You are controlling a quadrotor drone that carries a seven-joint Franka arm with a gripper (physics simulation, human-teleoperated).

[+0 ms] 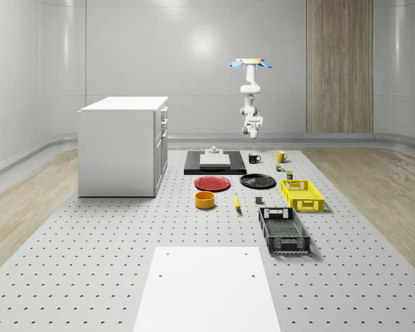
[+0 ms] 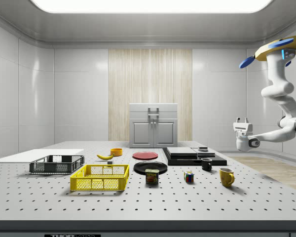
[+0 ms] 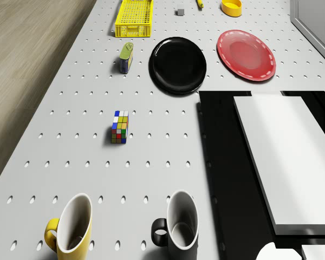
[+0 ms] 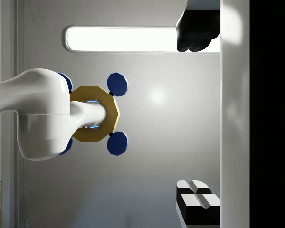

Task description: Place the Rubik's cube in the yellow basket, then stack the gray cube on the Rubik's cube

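A: The Rubik's cube sits flat on the bench, between the spam can and the two mugs, the yellow mug and the black mug, well apart from the yellow basket.

B: How would it handle?

A: I'd judge it light and rigid, with glossy, rather slippery stickers. Flat opposite faces suit a square pinch across the middle; a corner grip would likely twist it.

B: And the gray cube?

A: Small, beyond the black plate, near the basket. Probably stiff too.

B: The robot?

A: The drone hovers high over the bench's far end, near the mugs. The tool hangs well above everything, pointing upward, released, grasping nothing.
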